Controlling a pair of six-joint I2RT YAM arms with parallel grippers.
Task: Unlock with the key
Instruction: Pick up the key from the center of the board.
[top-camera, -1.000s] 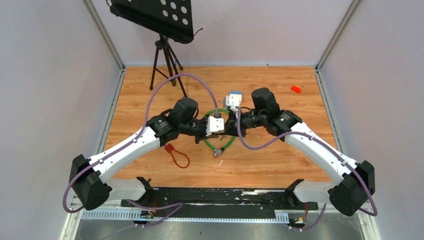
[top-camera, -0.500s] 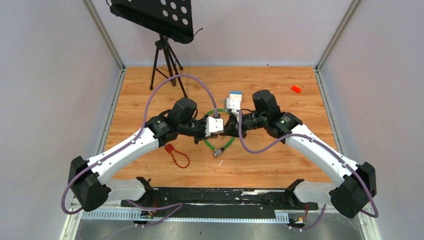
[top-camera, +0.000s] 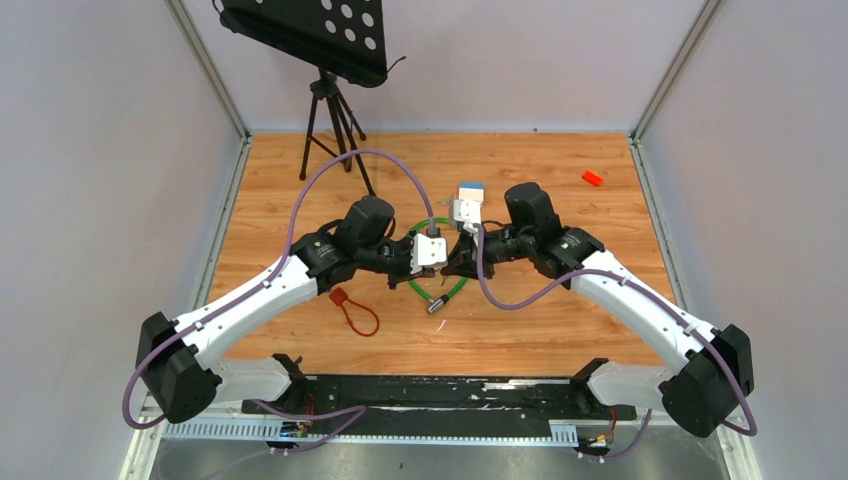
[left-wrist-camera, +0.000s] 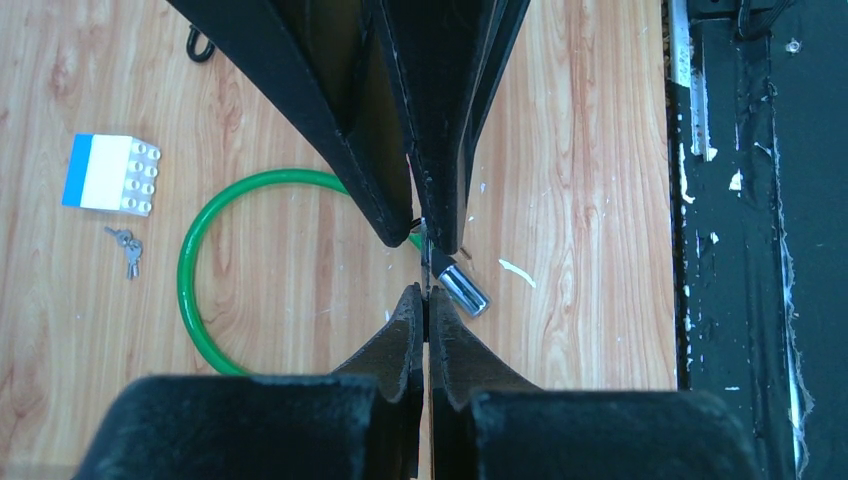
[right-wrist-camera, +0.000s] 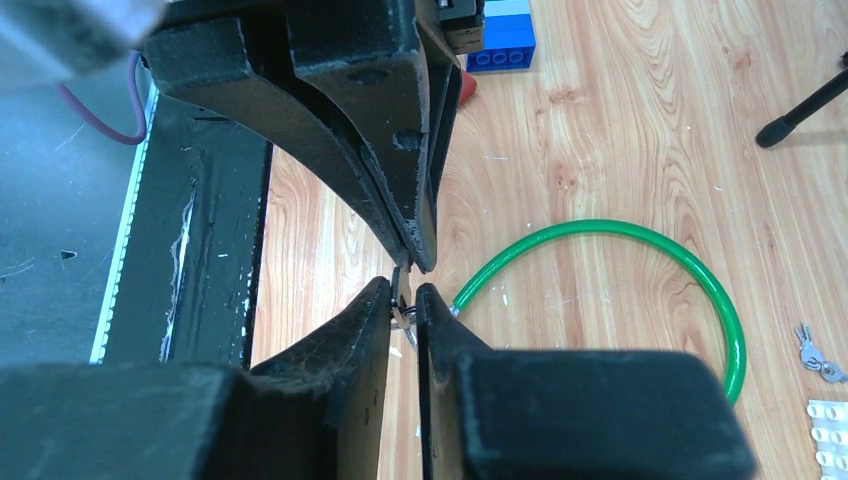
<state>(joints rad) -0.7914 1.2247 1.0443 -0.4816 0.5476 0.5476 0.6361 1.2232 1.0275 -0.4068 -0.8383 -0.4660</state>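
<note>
A small silver key (right-wrist-camera: 402, 303) hangs between two grippers that meet tip to tip above the table. My left gripper (left-wrist-camera: 425, 298) is shut on the key's thin edge (left-wrist-camera: 424, 262). My right gripper (right-wrist-camera: 403, 295) faces it with jaws a little apart; the key lies against one pad with a gap to the other. Below them lies the green cable lock (top-camera: 447, 288), its silver lock head (left-wrist-camera: 462, 287) just past the fingertips. Seen from the top, the key itself is hidden between the fingers (top-camera: 458, 262).
A blue and white block (left-wrist-camera: 108, 173) and a spare pair of keys (left-wrist-camera: 127, 247) lie beside the cable loop. A red tag with a loop (top-camera: 355, 310) sits left of the lock. A small red piece (top-camera: 592, 178) lies far right. A tripod (top-camera: 330, 120) stands at the back.
The right gripper's jaws have parted a little around the key. The left gripper stays shut on it. Both arms have barely shifted.
</note>
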